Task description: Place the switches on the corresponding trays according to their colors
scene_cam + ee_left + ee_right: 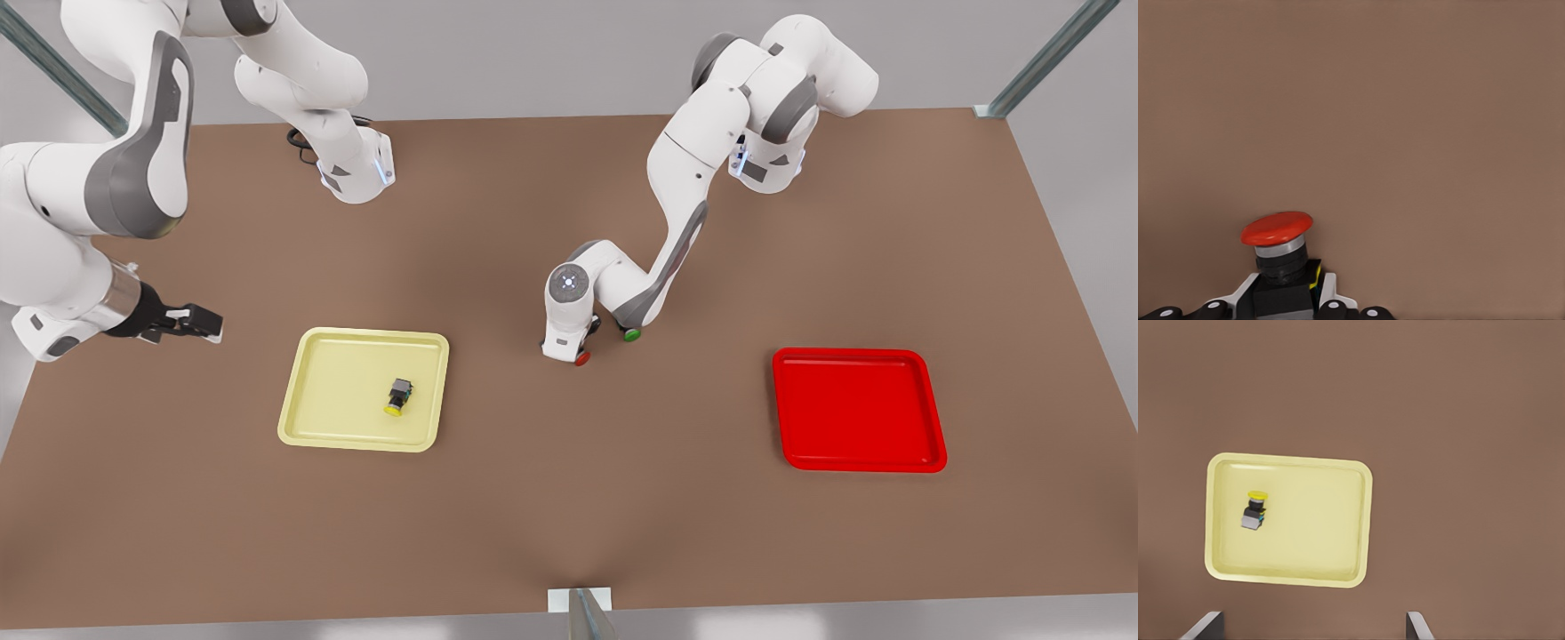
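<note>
My left gripper (582, 348) reaches down mid-table, between the two trays, clenched on the red switch (1277, 229), body between my fingers (1331, 308), cap sticking out. The green switch (632, 334) sits just beside it. My right gripper (200, 322) hangs spread wide off the yellow tray (311, 427), on the front view's left. The yellow switch (397, 396) lies on its side in that tray. The red tray (933, 418) stands well apart, bare brown table (569, 524) between. I read no lettering.
</note>
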You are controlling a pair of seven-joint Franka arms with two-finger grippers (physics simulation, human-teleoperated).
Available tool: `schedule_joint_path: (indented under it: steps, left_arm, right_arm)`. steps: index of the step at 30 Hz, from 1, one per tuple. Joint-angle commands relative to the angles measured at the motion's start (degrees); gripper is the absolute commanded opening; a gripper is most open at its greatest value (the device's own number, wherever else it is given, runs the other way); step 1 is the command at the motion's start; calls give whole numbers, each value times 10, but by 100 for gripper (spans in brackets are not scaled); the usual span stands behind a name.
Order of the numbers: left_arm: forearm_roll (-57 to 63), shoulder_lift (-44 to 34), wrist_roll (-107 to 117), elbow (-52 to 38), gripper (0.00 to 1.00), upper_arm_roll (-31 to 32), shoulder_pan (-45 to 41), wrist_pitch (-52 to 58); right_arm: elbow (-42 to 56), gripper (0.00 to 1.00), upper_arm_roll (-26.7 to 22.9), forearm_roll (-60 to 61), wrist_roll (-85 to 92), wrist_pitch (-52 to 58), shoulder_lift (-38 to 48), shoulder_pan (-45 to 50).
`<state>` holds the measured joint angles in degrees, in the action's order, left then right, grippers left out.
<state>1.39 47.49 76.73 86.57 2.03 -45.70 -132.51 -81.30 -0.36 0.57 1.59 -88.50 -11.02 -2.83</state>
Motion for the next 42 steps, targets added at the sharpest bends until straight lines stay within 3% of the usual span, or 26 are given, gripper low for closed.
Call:
schedule_joint_path:
  steps: [1,21,25,32,42]
  left_arm:
    - [0,0,0,0,52,0,0,0]
    - [0,-6,-1,0,51,0,1,9]
    - [-1,-49,-47,5,51,-29,4,60]
    - [-8,-122,-185,90,51,-91,8,67]
    - [-38,-216,-446,207,52,-227,8,81]
  right_arm:
    - [0,100,0,0,0,0,-1,1]
    - [22,100,0,6,-1,-4,-12,2]
    - [23,100,0,7,-1,-4,-12,1]
    - [33,100,0,8,-1,-4,-20,2]
    - [38,100,0,8,-1,-10,-27,2]
